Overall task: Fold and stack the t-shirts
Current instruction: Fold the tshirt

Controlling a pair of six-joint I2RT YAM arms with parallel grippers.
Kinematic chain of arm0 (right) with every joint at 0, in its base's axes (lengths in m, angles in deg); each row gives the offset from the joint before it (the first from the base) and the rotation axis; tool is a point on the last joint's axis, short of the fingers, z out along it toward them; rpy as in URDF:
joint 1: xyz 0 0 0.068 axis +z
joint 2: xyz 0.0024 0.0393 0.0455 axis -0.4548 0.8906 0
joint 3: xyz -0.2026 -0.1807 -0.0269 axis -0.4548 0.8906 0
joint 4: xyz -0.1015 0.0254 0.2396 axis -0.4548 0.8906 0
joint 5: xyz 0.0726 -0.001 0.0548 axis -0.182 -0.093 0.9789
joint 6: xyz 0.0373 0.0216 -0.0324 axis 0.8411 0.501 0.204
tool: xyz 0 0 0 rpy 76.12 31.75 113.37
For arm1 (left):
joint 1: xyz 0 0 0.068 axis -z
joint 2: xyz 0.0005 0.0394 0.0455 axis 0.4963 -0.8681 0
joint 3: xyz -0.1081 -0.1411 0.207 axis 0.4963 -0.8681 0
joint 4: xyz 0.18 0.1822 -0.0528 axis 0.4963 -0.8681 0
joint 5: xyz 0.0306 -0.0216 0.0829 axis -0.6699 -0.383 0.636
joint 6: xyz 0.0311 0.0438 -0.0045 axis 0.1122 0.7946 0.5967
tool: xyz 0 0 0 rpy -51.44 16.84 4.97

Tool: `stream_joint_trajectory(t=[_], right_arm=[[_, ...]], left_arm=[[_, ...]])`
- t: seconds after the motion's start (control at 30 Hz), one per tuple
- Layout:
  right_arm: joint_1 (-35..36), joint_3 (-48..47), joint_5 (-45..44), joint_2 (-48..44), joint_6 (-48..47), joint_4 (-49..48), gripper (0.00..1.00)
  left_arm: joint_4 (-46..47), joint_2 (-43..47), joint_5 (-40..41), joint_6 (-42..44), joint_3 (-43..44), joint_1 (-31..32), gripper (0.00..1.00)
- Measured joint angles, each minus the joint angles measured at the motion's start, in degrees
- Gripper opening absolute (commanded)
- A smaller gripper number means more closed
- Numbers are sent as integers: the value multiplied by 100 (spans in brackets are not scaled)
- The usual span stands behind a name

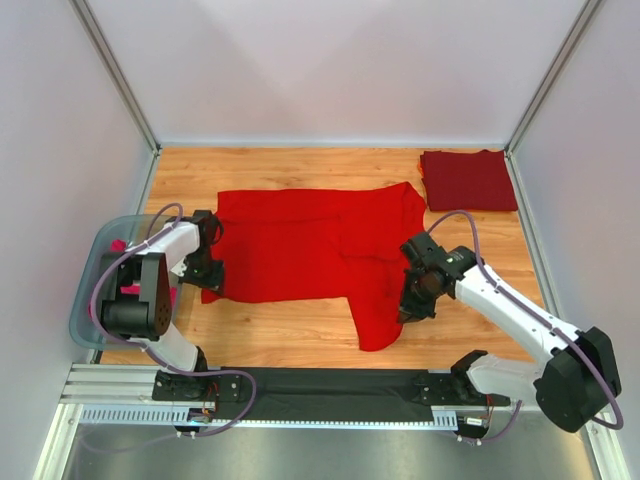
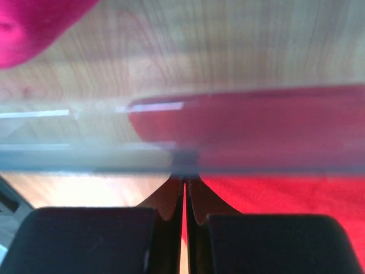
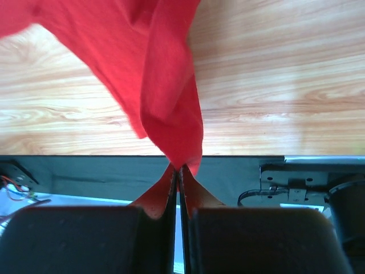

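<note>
At the far left, beside a clear bin (image 1: 84, 305), the left gripper (image 1: 210, 272) is clenched at the left edge of the bright red t-shirt (image 1: 300, 245). We cannot tell whether cloth is actually caught between its fingers. The shirt lies spread across the middle of the wooden worktop (image 1: 290, 335), with its near right part bunched and lifted. There the right gripper (image 1: 412, 308) is clamped on a narrow pinch of that cloth. The maroon t-shirt (image 1: 468, 180) sits folded at the far right corner. We judge that if the left side is not held, pulling from the right would drag the whole shirt askew, and the thin pinch could slip free.
</note>
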Motion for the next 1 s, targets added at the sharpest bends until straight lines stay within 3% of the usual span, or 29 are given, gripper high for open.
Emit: stream_joint_trajectory(t=[0.47,0.67,1.0], right_arm=[[-35,-1069,-651,-33,741,940,0],[-584,-2249,-1029,922,514,942,0],[-1845,-4671,-1003,3042,-654,916,0]], left_arm=[[-262,118,-166,1091,680,4,0],[-555,-599,-153,1528,1917,4,0],[-1456,-2210,83,1665,4295,4,0]])
